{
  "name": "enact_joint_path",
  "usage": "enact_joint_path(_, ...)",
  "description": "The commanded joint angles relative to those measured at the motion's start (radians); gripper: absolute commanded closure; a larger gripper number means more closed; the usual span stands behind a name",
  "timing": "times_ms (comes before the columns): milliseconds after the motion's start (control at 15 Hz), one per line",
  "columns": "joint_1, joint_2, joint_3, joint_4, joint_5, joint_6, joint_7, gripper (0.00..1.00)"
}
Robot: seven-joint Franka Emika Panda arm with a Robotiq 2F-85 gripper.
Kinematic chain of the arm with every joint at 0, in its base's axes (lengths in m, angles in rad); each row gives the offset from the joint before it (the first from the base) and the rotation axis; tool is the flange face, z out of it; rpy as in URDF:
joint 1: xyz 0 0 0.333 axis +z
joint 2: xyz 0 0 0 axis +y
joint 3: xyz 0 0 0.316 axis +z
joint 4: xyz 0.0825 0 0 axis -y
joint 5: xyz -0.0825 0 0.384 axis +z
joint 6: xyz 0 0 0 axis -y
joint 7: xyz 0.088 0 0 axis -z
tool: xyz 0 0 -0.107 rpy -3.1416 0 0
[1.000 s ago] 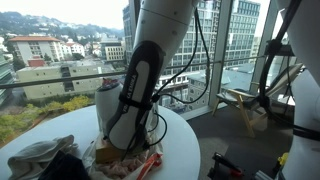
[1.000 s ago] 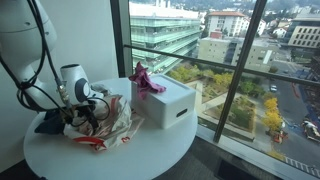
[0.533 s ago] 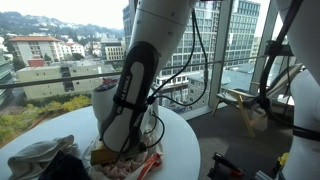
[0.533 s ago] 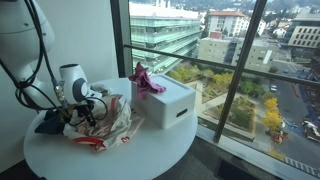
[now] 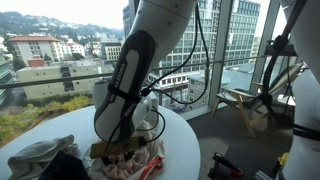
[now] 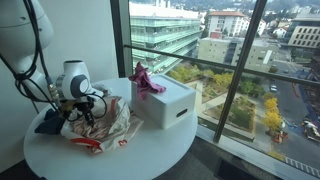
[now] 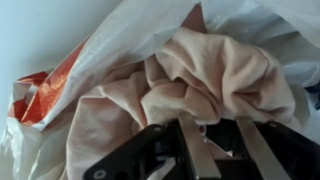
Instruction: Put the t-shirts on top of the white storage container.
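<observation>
On the round table point(image 6: 130, 160), inside the plastic bag point(image 7: 120, 40), the gripper point(image 7: 212, 125) sits against a peach t-shirt point(image 7: 200, 70); whether it has closed on cloth I cannot tell. If it pinches the bag too, everything may lift toward the white storage container point(image 6: 172, 103) at right.

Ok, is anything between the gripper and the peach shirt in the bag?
Nothing visible. In the wrist view the gripper sits right over the peach shirt, and the plastic bag lies open around it, not across it.
</observation>
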Motion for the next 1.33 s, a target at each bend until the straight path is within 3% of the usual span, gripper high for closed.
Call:
enact_joint_path(0, 0.012, -0.161, -0.036, -0.032, -0.022, -0.115, 0.010, 0.95)
enact_joint_path(133, 0.025, -0.240, -0.076, -0.028, -0.108, -0.161, 0.077, 0.95)
enact_joint_path(333, -0.009, -0.371, -0.078, -0.014, -0.244, -0.238, 0.171, 0.95)
enact_joint_path(733, -0.147, -0.635, 0.031, 0.035, -0.415, -0.361, 0.336, 0.95)
enact_joint_path(1067, -0.287, -0.732, 0.125, 0.179, -0.480, -0.455, 0.437, 0.95)
enact_joint_path(1267, -0.288, -0.756, 0.112, 0.246, -0.321, -0.524, 0.305, 0.95)
